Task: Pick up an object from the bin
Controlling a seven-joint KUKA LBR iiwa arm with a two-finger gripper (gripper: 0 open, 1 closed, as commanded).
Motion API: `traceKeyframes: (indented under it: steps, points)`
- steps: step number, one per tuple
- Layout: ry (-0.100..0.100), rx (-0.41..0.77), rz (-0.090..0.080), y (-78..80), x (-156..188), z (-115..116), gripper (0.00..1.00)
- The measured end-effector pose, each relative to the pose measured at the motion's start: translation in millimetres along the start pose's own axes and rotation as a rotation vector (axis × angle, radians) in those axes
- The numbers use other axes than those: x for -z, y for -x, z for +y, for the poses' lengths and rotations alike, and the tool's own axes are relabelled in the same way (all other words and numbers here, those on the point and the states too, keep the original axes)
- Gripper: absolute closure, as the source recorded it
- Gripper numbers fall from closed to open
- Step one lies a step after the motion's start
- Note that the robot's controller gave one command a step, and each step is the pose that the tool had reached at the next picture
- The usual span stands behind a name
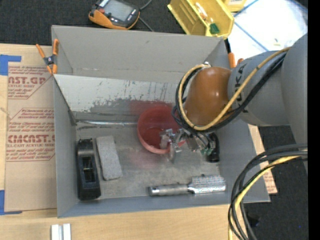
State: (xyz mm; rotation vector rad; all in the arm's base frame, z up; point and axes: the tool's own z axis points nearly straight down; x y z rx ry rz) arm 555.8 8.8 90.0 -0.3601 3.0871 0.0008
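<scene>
A red plastic cup (150, 126) sits at the middle of the grey bin (135, 49), against the back wall, its round mouth facing up, its axis roughly upright. The arm (270, 91) enters from the right, wrist pointing down, with the hand (172, 144) at the cup's lower-right rim; clenched or released, I cannot tell. A black tape dispenser (86, 170) and a grey block (108, 157) lie lower left, long axes up-down in the frame; a silver brush (186, 187) lies left-right along the bottom.
</scene>
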Motion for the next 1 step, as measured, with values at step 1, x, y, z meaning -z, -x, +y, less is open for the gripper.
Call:
traceKeyframes:
  steps: [1]
  points:
    - [0.001,0.001,0.003,-0.9,-1.9,0.3,0.0]
